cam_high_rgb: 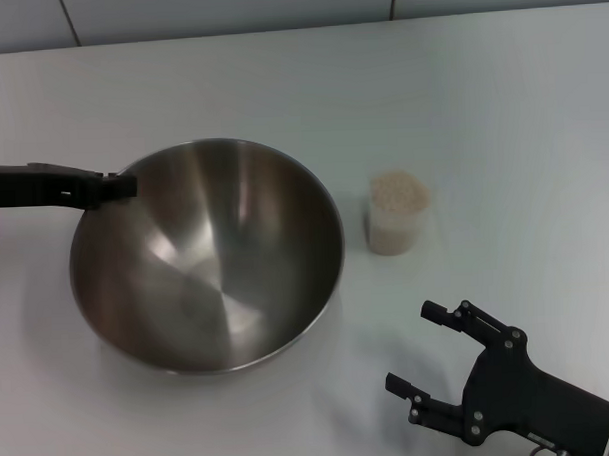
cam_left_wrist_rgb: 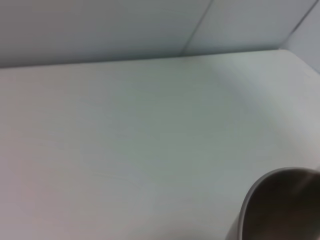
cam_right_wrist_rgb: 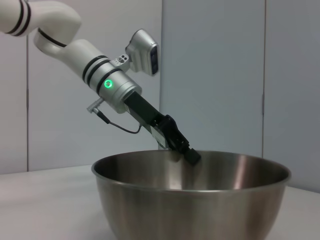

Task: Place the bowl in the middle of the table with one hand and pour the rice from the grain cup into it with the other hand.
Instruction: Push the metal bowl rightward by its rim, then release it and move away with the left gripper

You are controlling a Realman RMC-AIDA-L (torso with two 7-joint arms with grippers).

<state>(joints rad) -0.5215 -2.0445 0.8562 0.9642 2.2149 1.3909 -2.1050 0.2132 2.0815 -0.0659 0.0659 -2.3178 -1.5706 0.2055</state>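
Observation:
The steel bowl point(cam_high_rgb: 210, 256) stands on the white table point(cam_high_rgb: 500, 101), left of centre. My left gripper point(cam_high_rgb: 118, 186) reaches in from the left and is shut on the bowl's far-left rim. In the right wrist view its fingers point(cam_right_wrist_rgb: 186, 150) pinch the rim of the bowl point(cam_right_wrist_rgb: 190, 200). The grain cup point(cam_high_rgb: 396, 217), full of rice point(cam_high_rgb: 398, 192), stands upright just right of the bowl, not touching it. My right gripper point(cam_high_rgb: 410, 346) is open and empty, low near the front right, short of the cup. The left wrist view shows part of the bowl's rim point(cam_left_wrist_rgb: 270, 190).
The table's back edge meets a pale wall point(cam_high_rgb: 277, 9). Bare tabletop lies right of and behind the cup. My left arm point(cam_right_wrist_rgb: 95, 70) slopes down to the bowl from above.

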